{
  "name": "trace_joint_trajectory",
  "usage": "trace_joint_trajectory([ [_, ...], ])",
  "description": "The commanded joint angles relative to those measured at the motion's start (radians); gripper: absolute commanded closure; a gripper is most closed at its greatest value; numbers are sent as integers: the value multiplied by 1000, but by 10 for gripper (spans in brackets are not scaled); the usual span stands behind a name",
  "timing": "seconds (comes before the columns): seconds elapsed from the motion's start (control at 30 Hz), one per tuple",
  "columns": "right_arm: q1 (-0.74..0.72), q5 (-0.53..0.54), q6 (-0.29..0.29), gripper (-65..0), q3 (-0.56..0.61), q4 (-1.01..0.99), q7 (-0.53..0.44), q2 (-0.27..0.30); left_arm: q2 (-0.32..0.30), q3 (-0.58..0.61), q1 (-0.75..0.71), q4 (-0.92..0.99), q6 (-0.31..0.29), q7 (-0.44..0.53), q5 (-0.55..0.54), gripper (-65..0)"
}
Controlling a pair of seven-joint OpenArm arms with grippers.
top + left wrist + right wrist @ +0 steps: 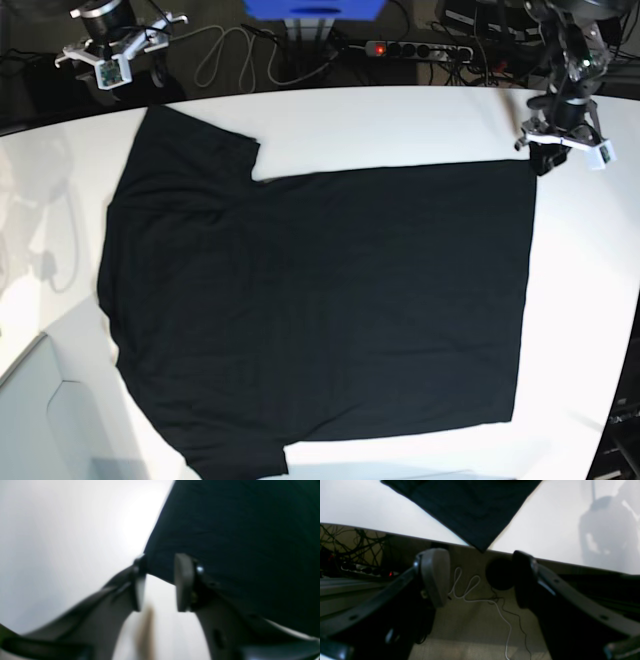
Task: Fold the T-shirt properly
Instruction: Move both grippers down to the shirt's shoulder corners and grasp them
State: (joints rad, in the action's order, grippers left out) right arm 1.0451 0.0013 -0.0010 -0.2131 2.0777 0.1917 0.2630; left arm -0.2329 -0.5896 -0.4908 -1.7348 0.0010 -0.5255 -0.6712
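While the white worktop (420, 120) carries it, the T-shirt (320, 310) lies flat, plain black side up, its long axis across the base view, sleeves at that view's left, hem at its right. Cables and a power strip (415, 48) lie beyond the far edge. Left tool (157, 582), jaws apart, straddles a hem corner; right tool (481, 577), jaws apart, holds nothing, off the edge.

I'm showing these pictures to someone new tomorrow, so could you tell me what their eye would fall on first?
First the T-shirt, big, black and plain, spread flat across most of the white table. Next the left gripper at the shirt's far corner, jaws apart astride the cloth edge. The right gripper hangs open beyond the table's far edge, past the sleeve.
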Motion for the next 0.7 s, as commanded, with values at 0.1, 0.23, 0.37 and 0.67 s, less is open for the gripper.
trace_joint_trajectory([
  [0.1,7,-2,2,-378,-6,17,-19,5,-12,0,56,51,-2,18,-6,-256],
  [0.23,-6,-2,2,-378,-4,17,-19,5,-13,1,116,135,-2,15,-5,-257],
  [0.37,-7,-2,2,-378,-1,17,-19,5,-13,3,159,209,-2,15,-5,-260],
  [0.67,-7,-2,2,-378,-1,17,-19,5,-12,69,169,241,-2,23,66,-258],
])
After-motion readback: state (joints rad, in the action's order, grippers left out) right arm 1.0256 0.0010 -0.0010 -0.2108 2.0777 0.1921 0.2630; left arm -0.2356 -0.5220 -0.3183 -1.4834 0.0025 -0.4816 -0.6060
